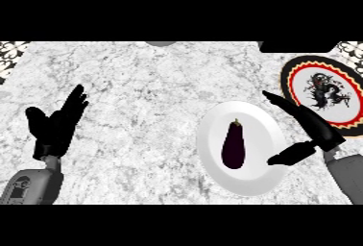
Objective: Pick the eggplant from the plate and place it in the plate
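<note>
The eggplant (235, 145) lies along the white plate (212, 158), not yet lifted. The right hand (312, 129) hangs spread and empty beside it, likely to grasp; the left hand (55, 124) rests open, far left.

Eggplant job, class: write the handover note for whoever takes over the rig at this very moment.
Left hand: open, resting at the view's left, holding nothing.
Right hand: open beside the white plate's right rim, fingers straight, not touching the eggplant.
Eggplant: lies lengthwise in the white plate.
Patterned plate: upper right, holds nothing.
Done: nothing yet.
Left: grasp, lift, carry to the patterned plate.
</note>
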You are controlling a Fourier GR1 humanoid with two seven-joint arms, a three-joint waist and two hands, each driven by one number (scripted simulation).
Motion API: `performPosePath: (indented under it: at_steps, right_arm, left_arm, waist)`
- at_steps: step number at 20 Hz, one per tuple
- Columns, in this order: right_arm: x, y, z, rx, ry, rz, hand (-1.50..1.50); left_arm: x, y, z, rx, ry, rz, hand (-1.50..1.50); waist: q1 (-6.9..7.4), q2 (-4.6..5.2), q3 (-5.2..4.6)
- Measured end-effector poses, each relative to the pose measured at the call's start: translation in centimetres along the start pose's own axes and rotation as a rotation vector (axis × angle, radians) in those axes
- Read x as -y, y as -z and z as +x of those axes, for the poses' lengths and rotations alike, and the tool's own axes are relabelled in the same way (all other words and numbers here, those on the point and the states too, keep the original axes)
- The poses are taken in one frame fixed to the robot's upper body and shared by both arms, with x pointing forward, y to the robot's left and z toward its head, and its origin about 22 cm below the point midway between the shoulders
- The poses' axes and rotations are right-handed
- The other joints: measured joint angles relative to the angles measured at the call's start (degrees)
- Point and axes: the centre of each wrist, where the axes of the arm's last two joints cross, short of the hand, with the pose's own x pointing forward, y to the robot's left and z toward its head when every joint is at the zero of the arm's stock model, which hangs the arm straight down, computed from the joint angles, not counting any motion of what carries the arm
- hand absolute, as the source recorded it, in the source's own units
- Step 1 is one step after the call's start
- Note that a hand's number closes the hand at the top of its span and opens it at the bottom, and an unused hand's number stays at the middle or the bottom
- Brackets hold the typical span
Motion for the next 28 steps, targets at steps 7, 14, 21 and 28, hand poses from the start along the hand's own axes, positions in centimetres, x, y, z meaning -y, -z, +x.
performPosePath:
  at_steps: [7, 14, 21, 28]
  right_arm:
    - [-0.2, 1.6, 3.0, -0.109, -0.106, 0.150, -1.50]
    - [-1.4, 3.3, 4.3, -0.198, -0.265, 0.229, -1.50]
    - [-3.1, 4.6, 5.4, -0.262, -0.340, 0.316, -1.50]
    - [-4.4, 6.2, 4.8, -0.303, -0.365, 0.357, -1.50]
  left_arm:
    - [0.3, -0.2, 0.0, 0.001, 0.004, -0.005, 0.00]
    - [0.4, -0.6, -0.1, 0.005, 0.005, -0.011, 0.00]
    - [0.6, -0.1, -0.4, 0.002, 0.000, -0.004, 0.00]
    - [0.7, -0.6, -0.6, 0.002, 0.002, 0.000, 0.00]
  waist:
    - [0.19, 0.00, -0.01]
    - [0.32, 0.05, 0.01]
    - [0.20, 0.05, 0.00]
    - [0.31, 0.06, 0.02]
